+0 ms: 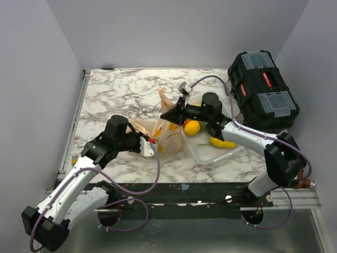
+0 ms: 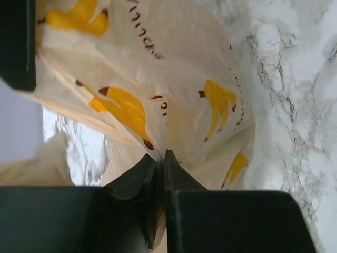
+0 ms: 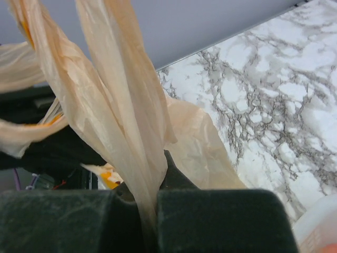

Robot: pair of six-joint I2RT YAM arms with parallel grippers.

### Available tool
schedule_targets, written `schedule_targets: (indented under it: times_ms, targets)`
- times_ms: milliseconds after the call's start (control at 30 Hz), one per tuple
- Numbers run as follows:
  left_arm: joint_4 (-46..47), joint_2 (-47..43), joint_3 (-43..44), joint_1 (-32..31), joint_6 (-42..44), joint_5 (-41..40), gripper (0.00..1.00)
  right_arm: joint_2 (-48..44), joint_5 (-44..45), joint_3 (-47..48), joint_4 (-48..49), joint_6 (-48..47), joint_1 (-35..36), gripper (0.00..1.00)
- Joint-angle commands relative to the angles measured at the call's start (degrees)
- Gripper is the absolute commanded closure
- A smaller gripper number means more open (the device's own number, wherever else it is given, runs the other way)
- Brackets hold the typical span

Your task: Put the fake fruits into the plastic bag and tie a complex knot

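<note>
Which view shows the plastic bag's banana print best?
The left wrist view: the yellow banana print fills the frame on the plastic bag, close and sharp. The top external view shows it small, the print as mere yellow flecks. The right wrist view shows mostly plain handle strips.

Arms: 2. End effectors: 2, left [image 1: 152, 143] and right [image 1: 165, 117]. Bag [image 1: 167, 138]: 1, between both end effectors. Yellow fruits outside the bag: 3, namely 1 lemon [image 1: 192, 127] just beside the right end effector, 1 banana [image 1: 222, 143] further back under its arm and 1 more partly hidden behind the right end effector. Basket [image 1: 210, 156]: 1. Toolbox [image 1: 263, 89]: 1. Counter [image 1: 121, 89]: 1. Banana prints [image 2: 124, 108] on the bag at the left end effector: 4 in view.
</note>
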Motion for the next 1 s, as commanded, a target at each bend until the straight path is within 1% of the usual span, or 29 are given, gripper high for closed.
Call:
schedule_targets:
  times_ms: [0, 67, 200, 367, 467, 500, 533, 600, 667, 700, 733, 767, 833, 900, 967]
  targets:
    - [4.4, -0.4, -7.6, -4.5, 2.8, -2.2, 0.93, 3.5, 9.7, 1.3, 2.6, 6.3, -0.2, 0.99]
    - [7.4, 1.1, -9.4, -5.2, 1.1, -4.0, 0.98, 4.6, 12.3, 1.8, 1.7, 6.9, 0.3, 0.99]
    - [11.9, 4.7, -12.4, -6.5, 0.3, -6.6, 1.00, 6.1, 16.7, 0.2, 1.4, 3.9, 2.0, 0.99]
    - [15.3, 9.4, -15.7, -9.1, 1.1, -9.9, 1.00, 8.4, 20.4, -2.5, 0.4, 0.7, 3.9, 0.99]
    - [15.0, 10.3, -16.1, -10.7, 0.8, -10.7, 1.00, 10.1, 22.3, -3.1, 0.0, -1.7, 5.1, 0.99]
    - [13.8, 10.1, -15.4, -11.0, 0.0, -10.3, 0.98, 10.4, 22.7, -3.2, -0.1, -1.9, 5.2, 0.99]
    - [12.2, 9.6, -14.1, -11.1, -1.5, -9.5, 0.91, 10.6, 22.7, -3.1, -0.1, -2.3, 5.3, 0.99]
    - [7.7, 6.5, -10.3, -11.2, -6.6, -5.3, 0.74, 10.3, 22.4, -2.9, 0.1, -2.7, 5.3, 0.99]
    - [2.3, 1.1, -5.7, -11.1, -11.8, 0.6, 0.51, 9.3, 20.8, -2.8, 0.6, -2.9, 5.3, 0.99]
    - [0.0, -1.3, -3.6, -11.2, -13.8, 3.9, 0.44, 8.8, 19.5, -2.5, 0.4, -3.1, 5.3, 0.99]
    - [-1.7, -4.0, -1.3, -11.1, -16.7, 6.9, 0.33, 8.5, 18.1, -2.3, -0.1, -3.3, 5.3, 0.99]
    - [-2.2, -6.0, 0.5, -11.1, -21.0, 9.1, 0.27, 8.0, 17.1, -2.1, -0.5, -3.5, 5.3, 0.99]
    - [-3.2, -8.6, 4.5, -11.1, -28.8, 11.2, 0.21, 7.4, 15.3, -2.0, -1.3, -3.5, 5.3, 0.99]
    - [-3.4, -9.4, 8.3, -10.8, -36.3, 8.9, 0.20, 6.9, 14.6, -2.2, -1.6, -3.5, 5.3, 0.99]
    - [-1.8, -10.2, 10.1, -8.2, -40.5, 5.4, 0.19, 6.6, 14.1, -2.6, -1.7, -3.5, 5.3, 0.99]
